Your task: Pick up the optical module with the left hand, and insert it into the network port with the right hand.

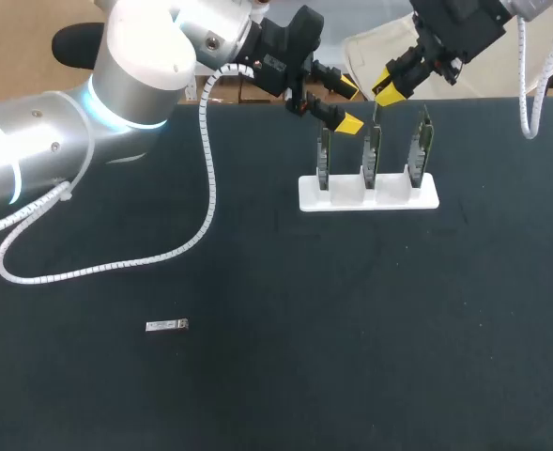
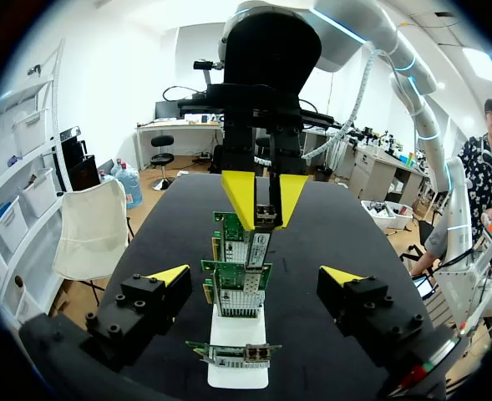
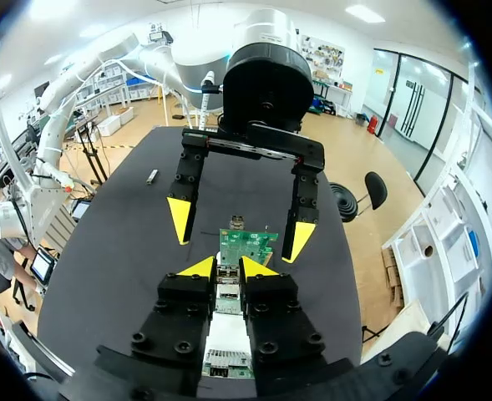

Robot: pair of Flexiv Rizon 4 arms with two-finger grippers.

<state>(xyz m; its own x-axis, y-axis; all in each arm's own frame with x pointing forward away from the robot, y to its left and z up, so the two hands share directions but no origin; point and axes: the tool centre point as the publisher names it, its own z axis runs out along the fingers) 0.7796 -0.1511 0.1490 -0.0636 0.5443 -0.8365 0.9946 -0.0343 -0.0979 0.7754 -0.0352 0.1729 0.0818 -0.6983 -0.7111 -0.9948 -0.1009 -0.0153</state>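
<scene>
Near the bench's (image 1: 257, 395) far edge, the right claw (image 1: 386, 92) pinches the optical module (image 2: 265, 215) above the middle card (image 1: 373, 150), ready to push it in. The left claw (image 1: 347, 106) is spread, empty.

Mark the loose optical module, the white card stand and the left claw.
optical module (image 1: 167, 325): head view, middle of its metal body.
white card stand (image 1: 395, 196): head view, bare base between two cards.
left claw (image 1: 349, 106): head view, midway between its yellow tips.
</scene>
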